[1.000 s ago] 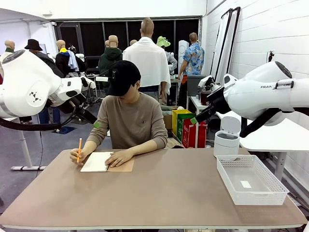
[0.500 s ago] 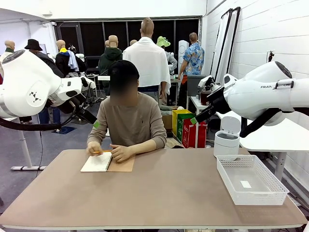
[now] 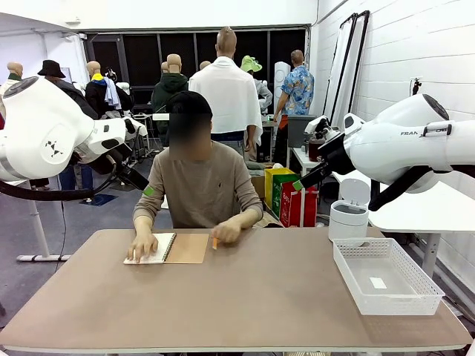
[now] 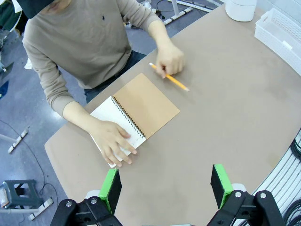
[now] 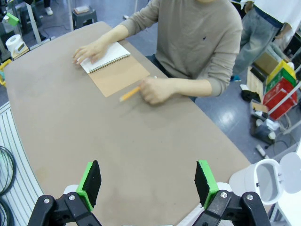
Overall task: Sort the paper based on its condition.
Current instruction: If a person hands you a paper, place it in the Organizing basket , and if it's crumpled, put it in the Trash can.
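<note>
Left wrist view looks down from well above the tabletop (image 4: 211,122). The left end effector (image 4: 165,182) has its two green-padded fingers spread wide apart, with nothing between them. Ahead of it, past the finger on the picture's left, a spiral notebook (image 4: 150,106) lies opened flat, its brown cover folded out to one side. The paper (image 4: 109,112) is the white page bound in that notebook, and a person's hand (image 4: 114,143) lies flat on it. Farther ahead, roughly in line with the gap between the fingers, the person's other hand (image 4: 170,60) holds an orange pencil (image 4: 178,84). The pencil is held just over the tabletop near the notebook's cover but apart from it. Far ahead on the other finger's side, a white basket (image 4: 282,28) sits at the corner of the picture.

Right wrist view shows the right end effector (image 5: 147,182) likewise spread apart and empty, high over bare tabletop. From it, the notebook and its page lie far ahead, beyond the finger on the picture's left. The pencil is nearer the middle. A white bin (image 5: 240,181) stands on the tabletop, at its edge, just beyond the other finger.
</note>
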Robot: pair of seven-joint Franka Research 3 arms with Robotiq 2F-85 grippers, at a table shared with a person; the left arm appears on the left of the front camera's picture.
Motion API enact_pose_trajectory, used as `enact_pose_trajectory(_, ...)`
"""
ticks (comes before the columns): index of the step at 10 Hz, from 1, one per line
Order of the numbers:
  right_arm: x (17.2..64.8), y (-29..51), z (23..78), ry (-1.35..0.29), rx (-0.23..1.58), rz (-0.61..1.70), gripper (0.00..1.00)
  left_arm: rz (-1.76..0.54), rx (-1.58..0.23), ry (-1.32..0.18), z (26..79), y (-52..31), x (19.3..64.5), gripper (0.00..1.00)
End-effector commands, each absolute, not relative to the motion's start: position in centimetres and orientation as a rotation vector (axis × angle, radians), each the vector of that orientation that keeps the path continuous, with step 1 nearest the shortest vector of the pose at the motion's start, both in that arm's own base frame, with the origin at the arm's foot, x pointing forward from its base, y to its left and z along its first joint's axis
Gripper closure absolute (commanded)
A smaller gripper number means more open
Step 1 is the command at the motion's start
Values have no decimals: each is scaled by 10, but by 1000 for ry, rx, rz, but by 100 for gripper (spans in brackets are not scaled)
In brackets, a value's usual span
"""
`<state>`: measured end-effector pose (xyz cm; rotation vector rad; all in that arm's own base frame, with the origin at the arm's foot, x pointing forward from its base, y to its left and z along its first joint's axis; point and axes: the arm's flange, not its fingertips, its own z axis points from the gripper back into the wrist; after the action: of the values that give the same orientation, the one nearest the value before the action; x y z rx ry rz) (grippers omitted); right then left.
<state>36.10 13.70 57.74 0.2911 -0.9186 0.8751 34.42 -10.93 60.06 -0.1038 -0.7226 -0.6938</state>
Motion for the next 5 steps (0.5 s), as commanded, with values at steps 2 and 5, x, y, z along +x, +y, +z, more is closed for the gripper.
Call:
enact_pose_trajectory(2, 361, 137, 577, -918, 291, 876, 0, -699, -113, -732, 601, -109, 345, 0)
enact_pose_trajectory(5, 361, 137, 577, -918, 291, 876, 0, -699, -113, -732, 601, -109, 345, 0)
